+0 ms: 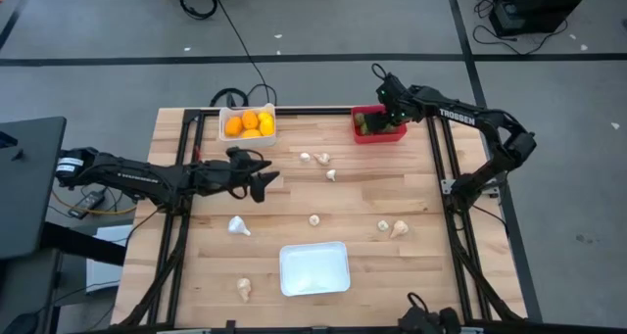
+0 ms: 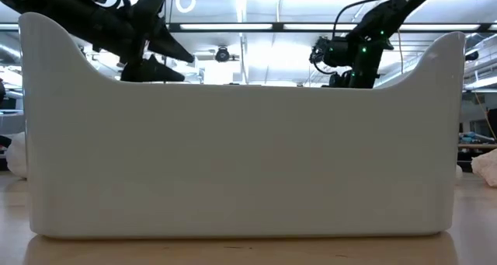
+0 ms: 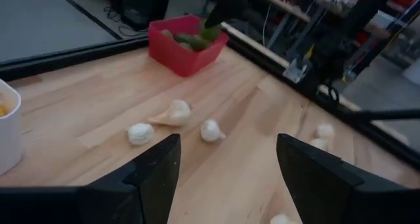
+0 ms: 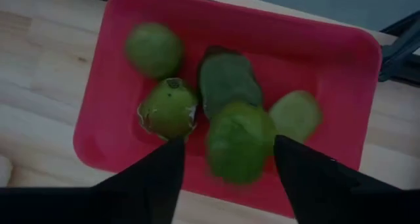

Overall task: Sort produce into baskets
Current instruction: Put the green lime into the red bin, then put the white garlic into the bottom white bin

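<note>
My right gripper (image 1: 387,111) hovers open over the red bin (image 1: 377,128), which holds several dull green fruits (image 4: 169,109). One blurred green fruit (image 4: 239,142) shows between its open fingers in the right wrist view. My left gripper (image 1: 262,180) is open and empty above the table, left of three garlic bulbs (image 1: 323,161), which also show ahead of it (image 3: 177,111). A deep white bin (image 1: 247,124) holds orange and yellow fruits. More bulbs (image 1: 392,227) lie scattered on the table. A second deep white bin (image 1: 313,268) stands near the front edge. My right gripper's fingers (image 4: 308,178) stand on either side of the blurred green fruit over the red bin. I cannot tell whether they touch it.
Single bulbs lie at the middle (image 1: 314,219), left (image 1: 238,226) and front left (image 1: 244,290) of the table. The front white bin's wall (image 2: 241,156) fills the low view. Black rails run along the table's left and right edges.
</note>
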Motion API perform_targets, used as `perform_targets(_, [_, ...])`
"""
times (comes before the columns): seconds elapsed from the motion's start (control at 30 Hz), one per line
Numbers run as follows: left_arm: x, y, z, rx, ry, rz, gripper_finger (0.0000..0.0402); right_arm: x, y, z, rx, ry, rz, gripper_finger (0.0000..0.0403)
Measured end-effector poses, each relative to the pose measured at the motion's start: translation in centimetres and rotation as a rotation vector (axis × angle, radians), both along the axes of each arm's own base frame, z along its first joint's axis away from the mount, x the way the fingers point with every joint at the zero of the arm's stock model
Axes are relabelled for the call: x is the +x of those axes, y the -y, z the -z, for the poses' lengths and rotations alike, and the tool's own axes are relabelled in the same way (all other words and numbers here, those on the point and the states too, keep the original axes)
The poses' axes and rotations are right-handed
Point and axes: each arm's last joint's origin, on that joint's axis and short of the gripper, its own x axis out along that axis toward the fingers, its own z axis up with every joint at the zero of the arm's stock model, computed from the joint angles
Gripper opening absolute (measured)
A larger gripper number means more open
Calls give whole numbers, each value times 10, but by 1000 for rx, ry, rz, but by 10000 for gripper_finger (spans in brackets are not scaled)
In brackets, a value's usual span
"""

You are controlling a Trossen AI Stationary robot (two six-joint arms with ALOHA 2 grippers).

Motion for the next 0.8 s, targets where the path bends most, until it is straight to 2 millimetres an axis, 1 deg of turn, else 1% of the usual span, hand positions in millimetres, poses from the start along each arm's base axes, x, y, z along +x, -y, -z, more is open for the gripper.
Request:
perform_targets(0.2, [-4, 2, 13, -19, -140, 61, 249, -2, 0, -4, -9, 16, 1, 307])
perform_targets(0.3, [-7, 3, 19, -64, -212, 108, 249, -2, -5, -13, 9, 98, -43, 329])
perform_targets(0.37, [-9, 4, 23, -97, -248, 140, 249, 5, -13, -22, 12, 176, -108, 337])
perform_targets(0.47, [-10, 6, 26, -114, -280, 171, 249, 21, -32, -31, -15, 236, -215, 340])
perform_targets(0.57, [-11, 5, 26, -117, -286, 168, 249, 44, -53, -34, -74, 261, -342, 339])
perform_targets(0.7, [-10, 4, 25, -136, -264, 124, 249, 75, -77, -25, -103, 284, -486, 338])
perform_targets(0.8, [-8, -1, 15, -193, -188, 12, 247, 94, -82, -16, -138, 311, -514, 335])
